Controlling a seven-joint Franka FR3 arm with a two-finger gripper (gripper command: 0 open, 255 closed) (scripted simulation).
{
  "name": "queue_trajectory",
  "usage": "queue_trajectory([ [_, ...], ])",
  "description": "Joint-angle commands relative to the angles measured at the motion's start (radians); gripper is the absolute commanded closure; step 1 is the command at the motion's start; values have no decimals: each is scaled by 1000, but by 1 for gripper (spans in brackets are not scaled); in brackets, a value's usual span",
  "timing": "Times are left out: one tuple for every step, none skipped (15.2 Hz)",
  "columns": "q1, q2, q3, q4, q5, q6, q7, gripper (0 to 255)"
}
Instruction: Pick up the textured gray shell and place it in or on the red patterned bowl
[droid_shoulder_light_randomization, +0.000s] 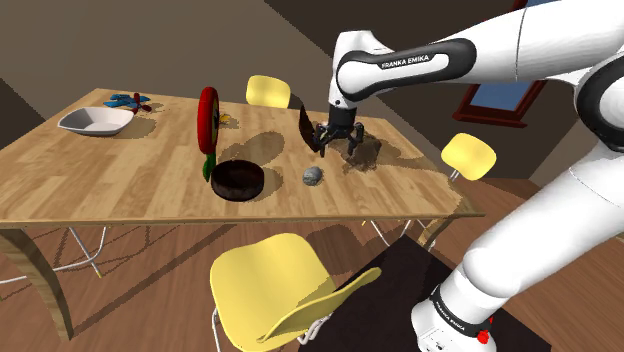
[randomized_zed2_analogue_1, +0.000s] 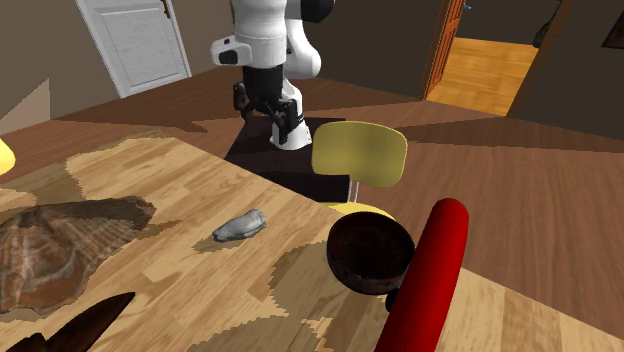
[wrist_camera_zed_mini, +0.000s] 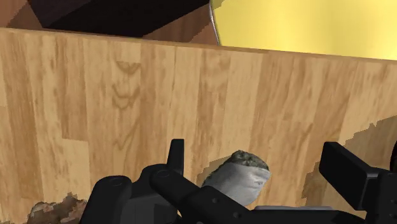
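Wooden table bears the gray shell near the dark bowl, and the gripper, jaws open and empty above it, should centre over the shell, descend straight, then close gently.

Three cameras set around one wooden table.
The shoulder view looks down over it from beside and behind the arm. The second exterior view sits low at the opposite side, facing back toward the arm. The wrist view looks down close on the tabletop. All three share the gray shell.
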Motion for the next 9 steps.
queue_trajectory([
  [-9, 83, 3, 47, -14, 23, 57, 0],
  [-12, 122, 3, 68, -21, 35, 84, 0],
  [-14, 161, 2, 90, -28, 46, 110, 0],
  [-16, 200, 0, 112, -34, 56, 136, 0],
  [-17, 238, -3, 136, -41, 65, 161, 0],
  [-18, 277, -7, 161, -47, 72, 185, 0],
  [-19, 315, -11, 187, -52, 79, 209, 0],
  [-19, 354, -16, 214, -57, 86, 232, 0],
  [-18, 392, -22, 242, -62, 91, 254, 0],
])
